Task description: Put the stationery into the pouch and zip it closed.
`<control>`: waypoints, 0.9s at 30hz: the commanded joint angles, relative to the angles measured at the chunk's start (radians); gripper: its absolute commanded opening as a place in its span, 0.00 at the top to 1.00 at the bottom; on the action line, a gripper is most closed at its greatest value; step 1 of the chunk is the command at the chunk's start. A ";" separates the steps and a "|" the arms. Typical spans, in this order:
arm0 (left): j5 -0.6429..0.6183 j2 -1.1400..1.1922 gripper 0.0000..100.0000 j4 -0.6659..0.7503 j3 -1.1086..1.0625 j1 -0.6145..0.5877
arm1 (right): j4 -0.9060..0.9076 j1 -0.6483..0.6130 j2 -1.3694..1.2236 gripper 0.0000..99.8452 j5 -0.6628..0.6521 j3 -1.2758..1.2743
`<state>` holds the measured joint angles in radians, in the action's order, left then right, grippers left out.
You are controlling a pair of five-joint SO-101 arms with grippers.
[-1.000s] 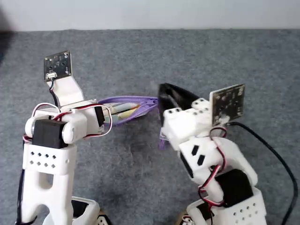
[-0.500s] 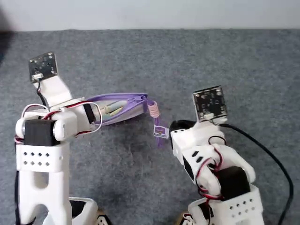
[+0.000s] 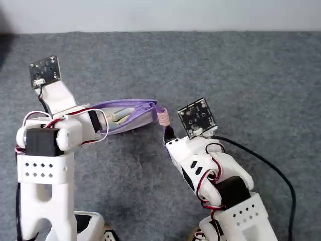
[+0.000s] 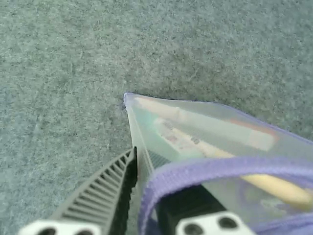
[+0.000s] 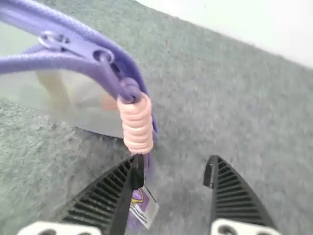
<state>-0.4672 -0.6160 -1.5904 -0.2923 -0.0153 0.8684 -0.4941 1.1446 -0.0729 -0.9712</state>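
High view gives me the purple pouch (image 3: 128, 114) lying on the grey bench (image 3: 225, 65), with one arm at each end of it. Its top edge gapes between the two zip tapes, and I can see stationery (image 3: 120, 116) lying lengthwise inside.

Left wrist view puts my left end effector (image 4: 142, 161) at the pouch's corner, pinched closed on it. One ribbed finger (image 4: 102, 196) sits outside the clear wall, the other is inside under the purple tape, and the wall is caught between them. Through the wall I make out pens and a yellowish pencil (image 4: 274, 188) lying along the pouch.

Right wrist view has my right end effector (image 5: 172, 169) at the pouch's other end, spread wide with nothing between its fingers. The zip slider (image 5: 73, 46) sits at this end of the pouch, with the two tapes parting beyond it. A pink coiled pull (image 5: 136, 122) hangs from the slider on a purple cord. Its lower end is right at the tip of one finger (image 5: 128, 182), outside the gap, and I cannot tell whether they touch. A small tag (image 5: 142, 208) dangles below the coil, partly behind that finger. In the high view the pull (image 3: 163, 116) lies just off the pouch's end, with the right end effector (image 3: 169, 134) just beside it.
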 commanded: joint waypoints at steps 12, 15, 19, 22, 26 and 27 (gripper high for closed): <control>-0.011 -0.006 0.99 -0.008 0.021 -0.006 | -0.093 -0.105 -0.091 0.79 -0.015 0.107; -0.011 -0.006 0.99 -0.008 0.021 -0.006 | -0.097 -0.107 -0.136 0.79 -0.018 0.114; -0.011 -0.006 0.99 -0.008 0.021 -0.006 | -0.101 -0.105 -0.162 0.79 -0.015 0.121; -0.011 -0.006 0.99 -0.008 0.021 -0.006 | -0.101 -0.105 -0.162 0.79 -0.015 0.143; -0.011 -0.006 0.99 -0.008 0.021 -0.006 | -0.096 -0.093 -0.162 0.80 -0.020 0.193; -0.011 -0.006 0.99 -0.008 0.021 -0.006 | -0.093 -0.087 -0.168 0.80 -0.020 0.206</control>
<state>-0.4672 -0.6160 -1.5904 -0.2923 -0.0153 0.7902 -0.5938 0.9866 -0.0806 -0.8424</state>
